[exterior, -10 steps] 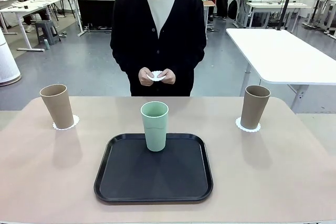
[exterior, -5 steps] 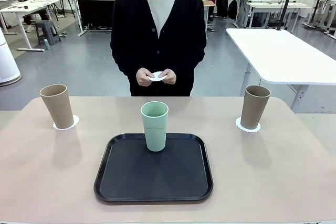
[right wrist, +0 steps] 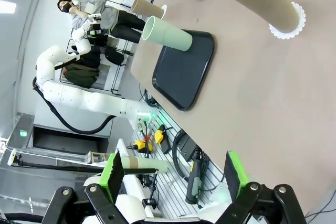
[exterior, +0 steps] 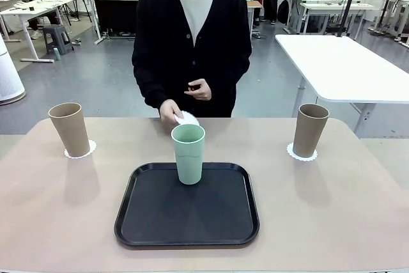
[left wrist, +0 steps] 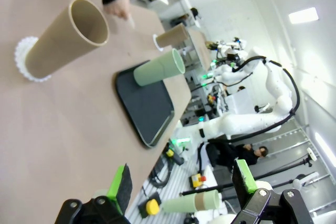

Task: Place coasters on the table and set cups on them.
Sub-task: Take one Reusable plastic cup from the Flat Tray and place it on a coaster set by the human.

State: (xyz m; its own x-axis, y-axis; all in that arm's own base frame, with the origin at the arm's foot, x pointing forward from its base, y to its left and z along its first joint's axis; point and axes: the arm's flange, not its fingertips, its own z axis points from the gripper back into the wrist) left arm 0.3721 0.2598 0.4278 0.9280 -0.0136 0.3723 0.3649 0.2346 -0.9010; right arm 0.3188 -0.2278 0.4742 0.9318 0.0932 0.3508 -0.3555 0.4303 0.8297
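Observation:
Two tan cups stand on white coasters on the table (exterior: 358, 209): one cup (exterior: 70, 129) on its coaster (exterior: 80, 151) at the left, the other cup (exterior: 309, 130) on its coaster (exterior: 301, 153) at the right. The mint cup (exterior: 188, 153) stands on the black tray (exterior: 186, 206). Just behind it, the person's hand holds a third coaster (exterior: 186, 118) low over the table. My left gripper (left wrist: 184, 182) is open and bare, far back from the left cup (left wrist: 65, 38). My right gripper (right wrist: 176, 174) is open too, well short of the right cup (right wrist: 260, 1).
The person stands at the far edge, one hand held at the belly. The tray takes up the table's middle front. A white-topped table (exterior: 345, 68) stands behind on the right. Bare tabletop lies between the tray and each tan cup.
One of the person's hands has come down from belly height with the coaster to the table just behind the mint cup. The cups and both grippers have not moved.

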